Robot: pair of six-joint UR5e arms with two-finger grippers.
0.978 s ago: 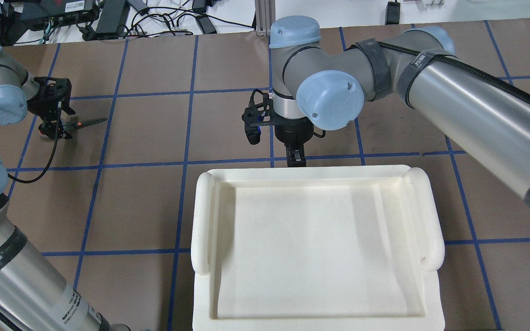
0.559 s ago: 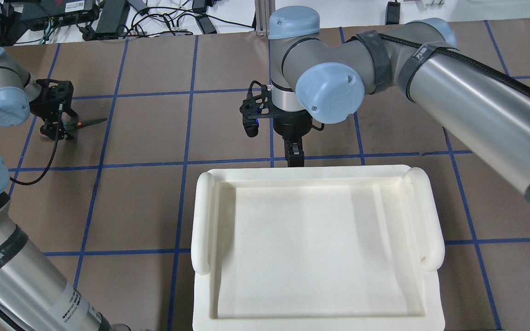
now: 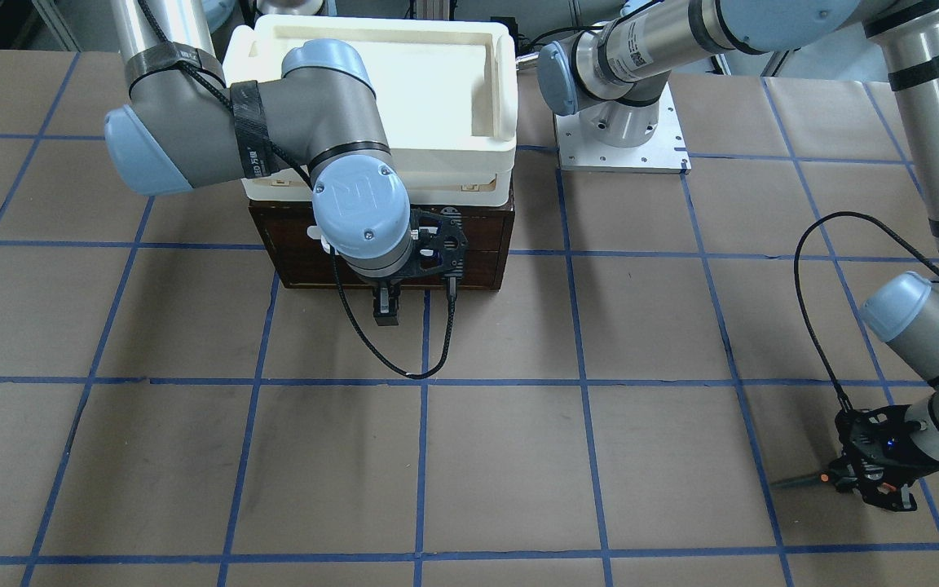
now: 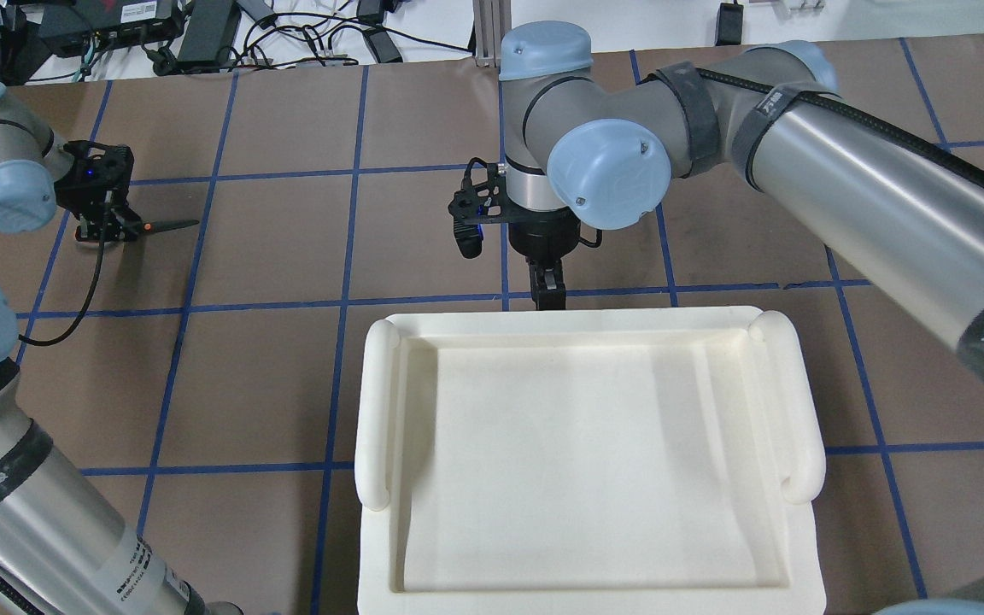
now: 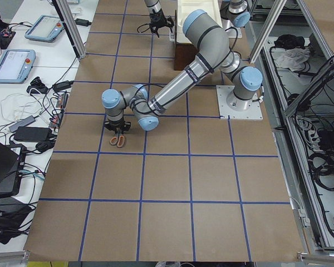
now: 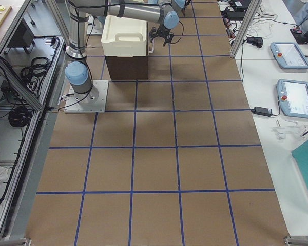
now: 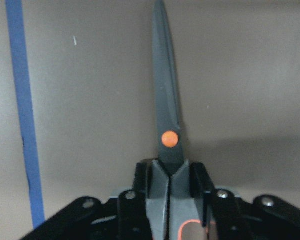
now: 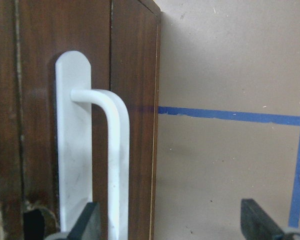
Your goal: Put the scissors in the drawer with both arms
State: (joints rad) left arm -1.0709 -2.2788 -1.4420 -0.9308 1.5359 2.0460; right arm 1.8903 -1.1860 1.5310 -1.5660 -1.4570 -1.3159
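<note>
Clamping scissors (image 7: 166, 120), left hand (image 4: 109, 229) over brown blue-taped table (image 4: 270, 239), right hand (image 4: 549, 295) spread wide — at drawer (image 3: 478, 244).

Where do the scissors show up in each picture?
Front-facing: scissors lower right.
Overhead: upper left.
Exterior left: left of centre.
Exterior right: not visible.
Left wrist: centre, blades up.
Right wrist: not in it.
Landmark: the left pincer gripping their handles.

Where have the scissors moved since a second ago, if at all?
No: the scissors keep their blade tip beside the same blue tape line.
</note>
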